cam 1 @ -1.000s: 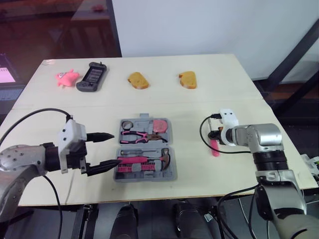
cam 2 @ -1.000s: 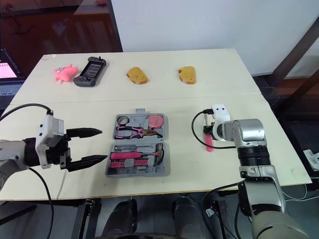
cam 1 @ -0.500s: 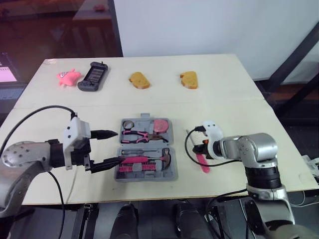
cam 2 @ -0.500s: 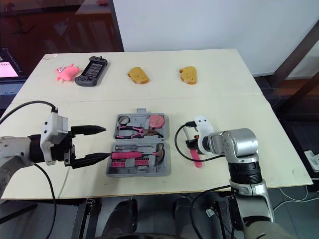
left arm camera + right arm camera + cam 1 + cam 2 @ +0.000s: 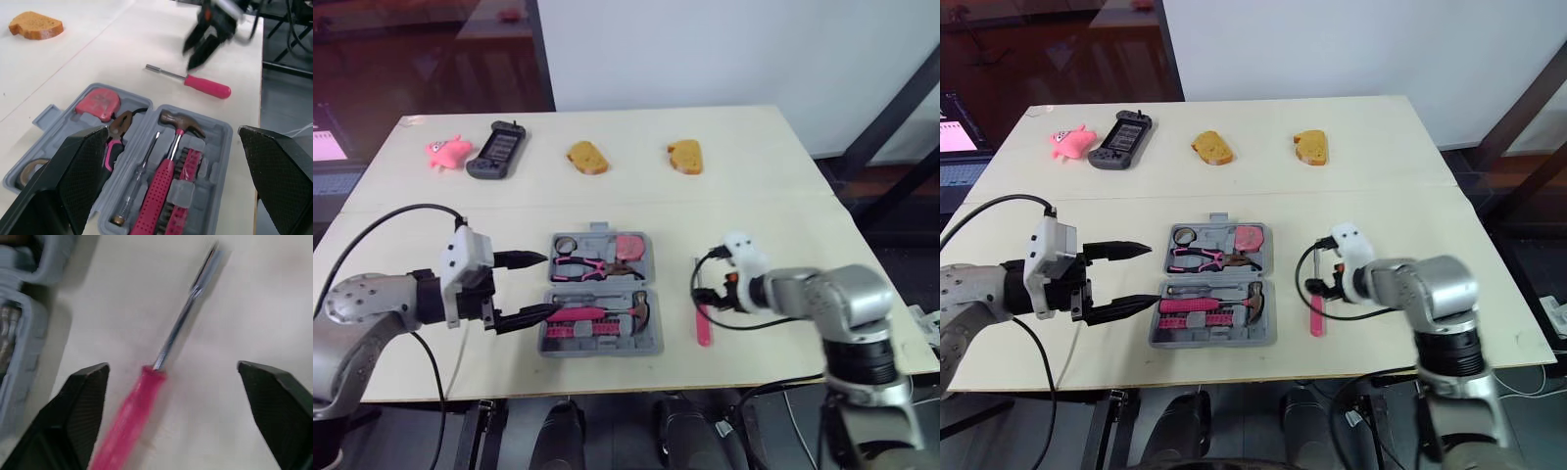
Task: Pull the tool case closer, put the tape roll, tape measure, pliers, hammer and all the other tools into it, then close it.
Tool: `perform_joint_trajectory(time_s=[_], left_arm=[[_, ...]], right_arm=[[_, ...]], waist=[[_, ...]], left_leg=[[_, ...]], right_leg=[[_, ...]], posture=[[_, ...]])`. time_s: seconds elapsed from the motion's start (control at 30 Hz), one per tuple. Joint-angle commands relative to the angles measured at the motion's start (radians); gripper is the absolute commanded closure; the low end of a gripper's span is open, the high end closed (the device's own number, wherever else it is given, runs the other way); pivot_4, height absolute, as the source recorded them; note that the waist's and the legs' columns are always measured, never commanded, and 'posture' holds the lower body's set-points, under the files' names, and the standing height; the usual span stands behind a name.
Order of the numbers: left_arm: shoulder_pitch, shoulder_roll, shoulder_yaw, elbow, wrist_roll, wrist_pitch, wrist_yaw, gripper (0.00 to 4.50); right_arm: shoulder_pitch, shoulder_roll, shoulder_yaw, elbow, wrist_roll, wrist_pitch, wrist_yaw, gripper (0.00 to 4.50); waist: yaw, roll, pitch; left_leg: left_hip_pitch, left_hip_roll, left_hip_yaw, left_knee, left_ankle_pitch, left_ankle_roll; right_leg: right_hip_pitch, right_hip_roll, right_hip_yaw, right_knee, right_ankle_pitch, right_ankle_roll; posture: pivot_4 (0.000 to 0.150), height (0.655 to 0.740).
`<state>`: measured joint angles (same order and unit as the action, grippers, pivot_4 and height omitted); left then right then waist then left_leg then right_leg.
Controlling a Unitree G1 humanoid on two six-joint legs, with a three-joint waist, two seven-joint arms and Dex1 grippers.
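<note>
The grey tool case (image 5: 651,340) lies open mid-table, holding the tape roll (image 5: 563,244), pliers (image 5: 581,266), pink tape measure (image 5: 628,247), hammer (image 5: 633,307) and a pink bit set (image 5: 576,328). A pink screwdriver (image 5: 705,325) lies flat on the table just right of the case. My right gripper (image 5: 709,293) hovers over its shaft, open, with the screwdriver (image 5: 142,401) lying loose between the spread fingers. My left gripper (image 5: 549,284) is open at the case's left edge, with its fingertips over the case (image 5: 222,147).
Along the far side of the table (image 5: 754,186) lie two pieces of toast (image 5: 584,158) (image 5: 685,156), a dark handheld console (image 5: 495,151) and a pink toy (image 5: 445,152). A black cable (image 5: 382,223) trails from my left arm. The table's front edge is close in front of the case.
My right gripper carried the screwdriver left toward the case, then opened and left it lying on the table. The left gripper edged right, up to the case's left side.
</note>
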<state>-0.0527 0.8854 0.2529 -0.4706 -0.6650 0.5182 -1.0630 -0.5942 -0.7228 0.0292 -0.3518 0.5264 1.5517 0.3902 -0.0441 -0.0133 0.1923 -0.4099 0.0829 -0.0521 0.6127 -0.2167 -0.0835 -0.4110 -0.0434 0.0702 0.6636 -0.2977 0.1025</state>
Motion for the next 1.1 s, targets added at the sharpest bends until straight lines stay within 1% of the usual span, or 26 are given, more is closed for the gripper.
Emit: perform_joint_trajectory(time_s=[0.03, 0.1, 0.13, 0.17, 0.2, 0.27, 0.3, 0.4, 0.43, 0.47, 0.53, 0.67, 0.77, 0.93, 1.1], left_arm=[[-0.008, 0.000, 0.025, 0.009, 0.001, -0.036, -0.012, 0.00], [-0.008, -0.002, 0.022, 0.019, 0.006, -0.047, -0.015, 0.00], [-0.010, -0.002, 0.018, 0.026, 0.009, -0.052, -0.017, 0.00], [-0.005, -0.003, 0.017, 0.036, 0.015, -0.065, -0.022, 0.00], [0.000, -0.003, 0.019, 0.045, 0.020, -0.074, -0.026, 0.00], [0.010, -0.002, 0.025, 0.053, 0.027, -0.087, -0.030, 0.00], [0.010, -0.002, 0.025, 0.057, 0.029, -0.090, -0.031, 0.00], [0.031, 0.000, 0.039, 0.053, 0.029, -0.098, -0.028, 0.00], [0.043, 0.000, 0.045, 0.045, 0.029, -0.099, -0.026, 0.00], [0.053, -0.001, 0.051, 0.039, 0.029, -0.100, -0.023, 0.00], [0.065, -0.002, 0.059, 0.030, 0.027, -0.099, -0.015, 0.00], [0.094, -0.004, 0.077, 0.006, 0.020, -0.095, 0.001, 0.00], [0.114, -0.006, 0.091, -0.013, 0.016, -0.088, 0.012, 0.00], [0.143, -0.009, 0.107, -0.034, 0.012, -0.084, 0.026, 0.00], [0.152, -0.016, 0.109, -0.046, 0.010, -0.081, 0.040, 0.00]], right_arm=[[-0.008, -0.189, 0.178, -0.104, -0.091, -0.372, 0.233, 0.07], [0.000, -0.319, 0.302, -0.104, -0.222, -0.648, 0.392, 0.07], [-0.001, -0.355, 0.341, -0.085, -0.265, -0.737, 0.450, 0.07], [-0.038, -0.392, 0.404, -0.036, -0.318, -0.876, 0.596, 0.07], [-0.080, -0.411, 0.460, 0.016, -0.381, -1.006, 0.707, 0.07], [-0.144, -0.413, 0.535, 0.113, -0.496, -1.214, 0.831, 0.07], [-0.158, -0.402, 0.544, 0.146, -0.525, -1.264, 0.850, 0.07], [-0.227, -0.327, 0.608, 0.331, -0.699, -1.587, 0.843, 0.07], [-0.249, -0.307, 0.641, 0.396, -0.767, -1.741, 0.839, 0.07], [-0.262, -0.289, 0.660, 0.445, -0.813, -1.857, 0.836, 0.07], [-0.281, -0.257, 0.682, 0.523, -0.873, -2.022, 0.833, 0.07], [-0.327, -0.179, 0.720, 0.664, -0.985, -2.279, 0.795, 0.07], [-0.360, -0.137, 0.733, 0.749, -1.046, -2.404, 0.763, 0.07], [-0.386, -0.076, 0.745, 0.822, -1.092, -2.505, 0.758, 0.07], [-0.397, -0.009, 0.752, 0.899, -1.153, -2.524, 0.741, 0.07]], waist=[[0.000, -0.001, 0.000], [-0.001, 0.000, 0.000], [-0.003, -0.001, 0.000], [-0.004, -0.001, 0.001], [-0.007, -0.001, 0.001], [-0.013, -0.001, 0.002], [-0.014, -0.001, 0.003], [-0.020, -0.003, 0.004], [-0.022, -0.003, 0.004], [-0.024, -0.003, 0.004], [-0.023, -0.003, 0.004], [-0.023, -0.002, 0.005], [-0.024, -0.002, 0.005], [-0.023, -0.002, 0.005], [-0.023, -0.002, 0.005]], left_leg=[[0.000, 0.000, 0.000, -0.001, 0.000, 0.000], [0.000, 0.000, 0.000, -0.001, -0.001, 0.002], [0.000, 0.000, 0.000, -0.001, -0.001, 0.002], [0.000, 0.000, 0.000, -0.001, -0.001, 0.002], [0.000, 0.000, 0.001, -0.001, -0.001, 0.002], [0.000, 0.000, 0.002, 0.000, -0.001, 0.002], [0.000, 0.000, 0.002, 0.000, -0.001, 0.002], [0.000, 0.000, 0.002, 0.001, -0.001, 0.002], [0.000, 0.000, 0.002, 0.001, -0.001, 0.002], [0.000, 0.000, 0.002, 0.001, -0.001, 0.002], [0.000, 0.000, 0.002, 0.000, -0.001, 0.002], [0.000, 0.000, 0.002, -0.001, -0.001, 0.002], [0.001, 0.000, 0.002, 0.000, -0.001, 0.002], [0.002, 0.000, 0.002, 0.000, -0.001, 0.002], [0.002, 0.000, 0.002, 0.001, -0.001, 0.002]], right_leg=[[0.000, 0.000, 0.000, -0.001, 0.000, 0.000], [-0.001, 0.001, 0.000, -0.001, -0.001, 0.001], [-0.001, 0.000, 0.000, -0.001, -0.001, 0.002], [-0.001, 0.000, 0.000, -0.001, -0.001, 0.002], [-0.001, 0.000, 0.000, -0.001, -0.001, 0.002], [-0.001, 0.000, 0.001, -0.002, -0.001, 0.002], [0.000, 0.000, 0.001, -0.002, -0.001, 0.002], [0.000, -0.001, 0.001, -0.001, 0.000, 0.001], [0.000, -0.001, 0.001, -0.001, 0.000, 0.001], [0.000, -0.001, 0.001, -0.001, 0.000, 0.001], [0.000, -0.001, 0.001, -0.001, 0.001, 0.005], [0.000, -0.001, 0.001, 0.000, 0.001, 0.006], [0.000, -0.001, 0.001, 0.000, 0.001, 0.006], [0.002, -0.001, 0.001, 0.001, 0.002, 0.005], [0.002, -0.001, 0.001, 0.001, 0.002, 0.005]], posture=[[0.150, 0.7400], [0.150, 0.7400], [0.150, 0.7400], [0.150, 0.7400], [0.150, 0.7400], [0.150, 0.7400], [0.150, 0.7400], [0.150, 0.7400], [0.150, 0.7400], [0.150, 0.7400], [0.150, 0.7400], [0.150, 0.7400], [0.150, 0.7400], [0.150, 0.7400], [0.150, 0.7400]])
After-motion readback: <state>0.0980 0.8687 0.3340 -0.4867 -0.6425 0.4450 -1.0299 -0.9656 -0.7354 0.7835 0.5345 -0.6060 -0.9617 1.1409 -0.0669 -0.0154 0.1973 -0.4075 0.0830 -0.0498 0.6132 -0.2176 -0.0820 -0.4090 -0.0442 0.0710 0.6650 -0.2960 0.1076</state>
